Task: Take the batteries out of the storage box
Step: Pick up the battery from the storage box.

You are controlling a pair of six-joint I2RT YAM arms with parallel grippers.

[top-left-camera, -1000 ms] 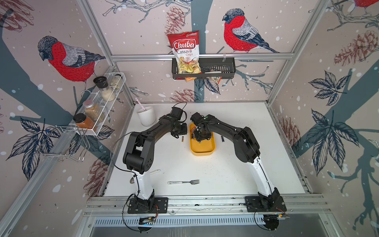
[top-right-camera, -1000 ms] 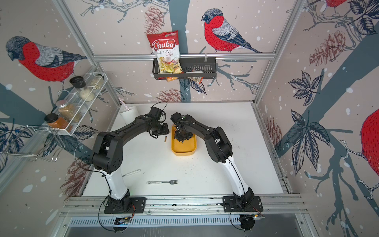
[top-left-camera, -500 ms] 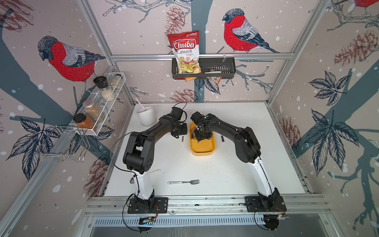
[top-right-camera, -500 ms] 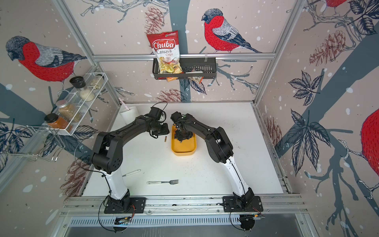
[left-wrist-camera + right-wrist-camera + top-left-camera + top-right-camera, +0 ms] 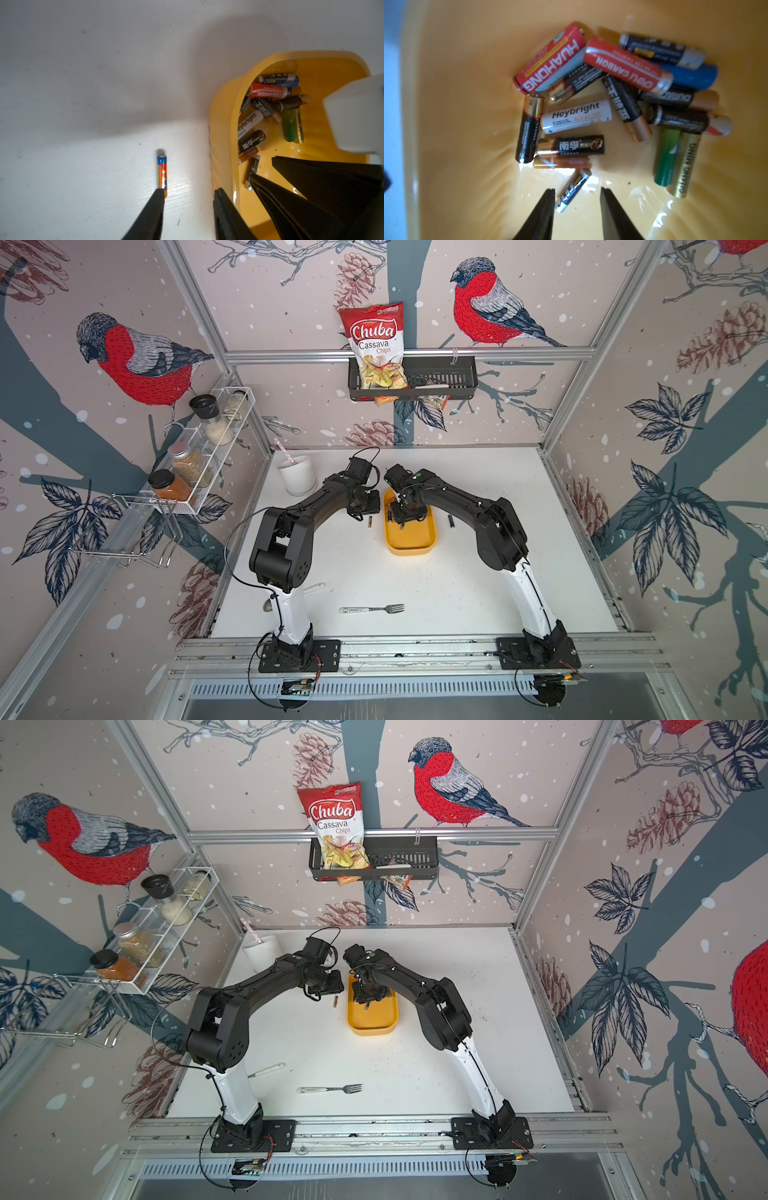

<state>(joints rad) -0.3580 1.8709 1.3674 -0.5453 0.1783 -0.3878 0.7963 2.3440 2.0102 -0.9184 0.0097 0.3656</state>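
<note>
Loosely heaped multicolored batteries (image 5: 627, 62) in yellow box (image 5: 467, 83); left pincer (image 5: 189, 191), right pincer (image 5: 577, 190) agape.

Bird-print wallpaper (image 5: 291, 302) (bullfinches, pinecones) on three walls; aluminium frame (image 5: 291, 353); white tabletop (image 5: 457, 593); black wall basket (image 5: 453, 377).

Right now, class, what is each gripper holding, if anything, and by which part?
Nothing is held. The right gripper, jaws open, straddles a small dark battery in the yellow box, not yet clamped; the left gripper is open and empty.
</note>
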